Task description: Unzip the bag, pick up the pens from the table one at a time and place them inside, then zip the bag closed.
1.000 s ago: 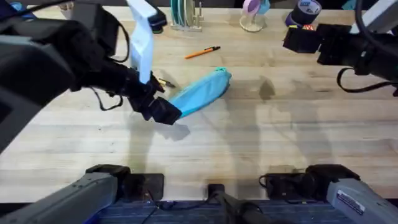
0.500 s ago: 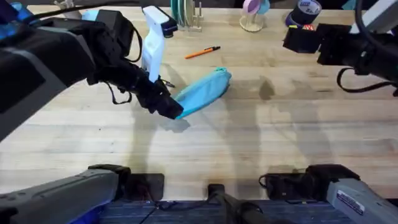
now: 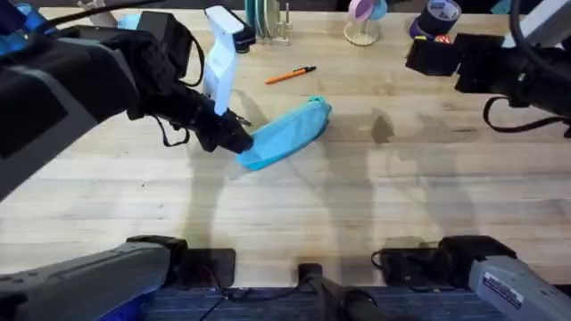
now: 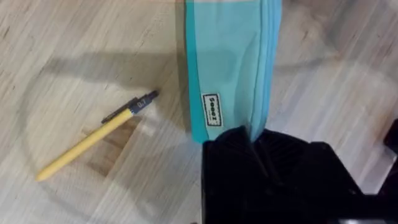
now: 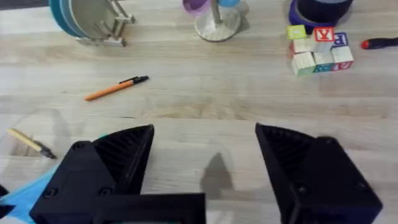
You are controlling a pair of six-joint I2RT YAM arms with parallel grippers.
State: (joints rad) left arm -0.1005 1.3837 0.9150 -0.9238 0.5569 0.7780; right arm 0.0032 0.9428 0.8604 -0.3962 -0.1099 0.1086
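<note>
Bag (image 3: 287, 132) lies on table (image 3: 357, 196), left gripper (image 3: 239, 143) clamped on its near end; yellow pen (image 4: 93, 137) beside; right gripper (image 5: 202, 162) spread apart.

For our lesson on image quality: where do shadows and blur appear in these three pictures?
Overhead: the left arm looms large, dark and blurred. Left wrist: a curved shadow surrounds the yellow pen beside the bag. Right wrist: a small dark shadow falls on the table between the fingers.

Turquoise bag (image 3: 287, 132) diagonal – pens (image 3: 290, 75) alongside
</note>
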